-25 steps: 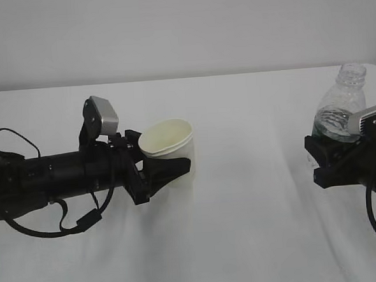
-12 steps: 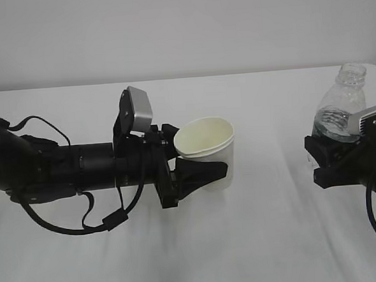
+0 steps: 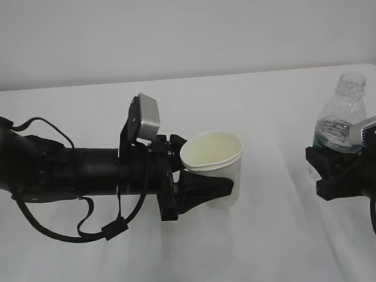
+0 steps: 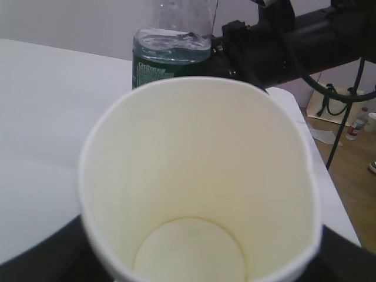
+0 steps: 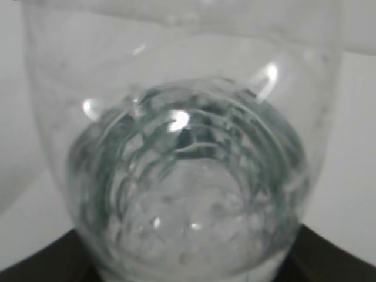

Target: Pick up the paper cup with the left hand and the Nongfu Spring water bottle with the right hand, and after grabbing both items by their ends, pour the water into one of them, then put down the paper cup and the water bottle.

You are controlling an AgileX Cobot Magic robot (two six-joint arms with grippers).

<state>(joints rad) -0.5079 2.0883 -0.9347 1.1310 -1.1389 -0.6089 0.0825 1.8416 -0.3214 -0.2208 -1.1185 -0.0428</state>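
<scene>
Two grips are recorded: the paper cup [image 3: 214, 174] is clamped upright by the left gripper [image 3: 207, 186] at centre; the C'estbon water bottle [image 3: 342, 120], at three o'clock, is clamped by the right gripper [image 3: 333, 165].

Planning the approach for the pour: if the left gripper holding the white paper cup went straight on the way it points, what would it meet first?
Probably the clear plastic water bottle with the dark green label, held by the right gripper. The left gripper points rightward with the white paper cup, and its wrist view shows the bottle ahead; exact alignment in depth is uncertain.
</scene>
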